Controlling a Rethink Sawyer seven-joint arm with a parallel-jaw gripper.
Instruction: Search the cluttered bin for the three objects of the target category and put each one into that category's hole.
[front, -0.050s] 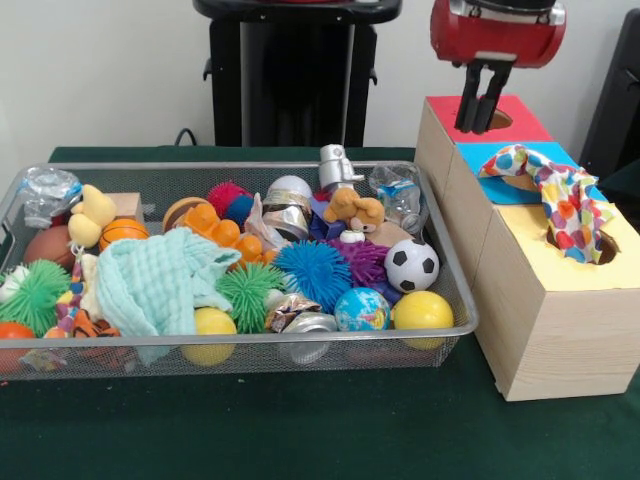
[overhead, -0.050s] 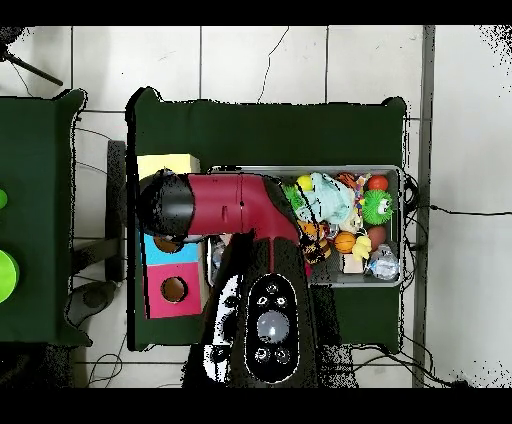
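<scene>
My gripper (front, -0.050s: 477, 128) hangs just above the round hole (front, -0.050s: 499, 120) of the red-topped box (front, -0.050s: 530, 125), open, with a narrow gap and nothing between its fingers. A polka-dot cloth (front, -0.050s: 560, 200) lies across the blue-topped box (front, -0.050s: 470, 158) and sags into the hole of the yellow-topped box (front, -0.050s: 540, 250). The wire bin (front, -0.050s: 250, 168) holds a soccer ball (front, -0.050s: 412, 265), a yellow ball (front, -0.050s: 422, 312), a globe ball (front, -0.050s: 361, 309), a mint cloth (front, -0.050s: 160, 285), spiky balls and metal pieces. In the overhead view my arm (overhead, -0.050s: 240, 205) hides the gripper; the red box's hole (overhead, -0.050s: 174, 289) shows.
The three wooden boxes stand in a row right of the bin in the front view. A plush dog (front, -0.050s: 355, 210), a rubber duck (front, -0.050s: 88, 215) and crumpled plastic (front, -0.050s: 45, 190) also lie in the bin. Green cloth covers the table (front, -0.050s: 300, 420).
</scene>
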